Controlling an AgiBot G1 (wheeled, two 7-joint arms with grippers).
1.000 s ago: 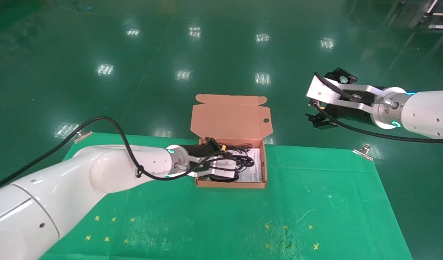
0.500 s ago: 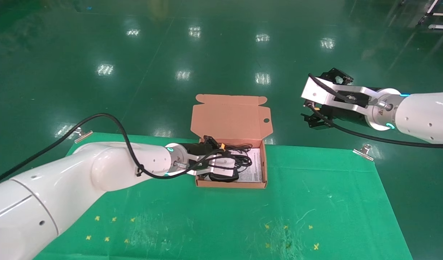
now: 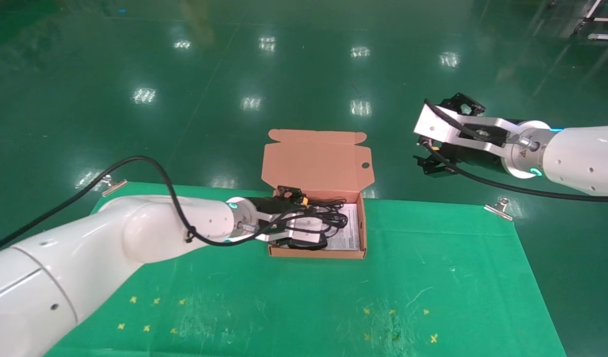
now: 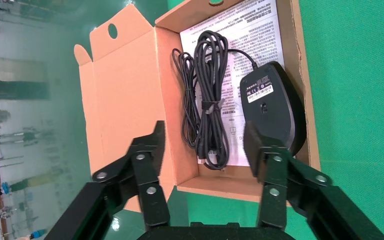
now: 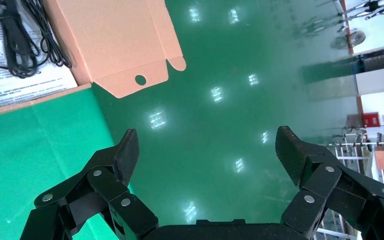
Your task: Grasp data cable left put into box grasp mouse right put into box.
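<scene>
The brown box [image 3: 361,233] stands open on the green cloth, lid flap [image 3: 313,161] upright at the back, white sheet on its bottom. In the left wrist view the data cable [image 4: 211,102], a tied black bundle, lies in the box [image 4: 130,100] beside the black mouse [image 4: 270,105], which lies underside up, its thin cord [image 4: 184,95] along the cable's other side. My left gripper [image 4: 205,142] is open and empty, above the box's left end [image 3: 319,227]. My right gripper [image 3: 435,148] is open and empty [image 5: 207,145], raised over the floor beyond the table's right back corner.
The green cloth [image 3: 432,277] is held by metal clips at the back corners [image 3: 499,208] [image 3: 113,186]. Small yellow marks [image 3: 150,312] dot its front. The glossy green floor [image 3: 304,74] lies beyond the table's back edge.
My right gripper has shifted slightly left and up. My left gripper has opened over the box, hardly moving. The cable and mouse lie still.
</scene>
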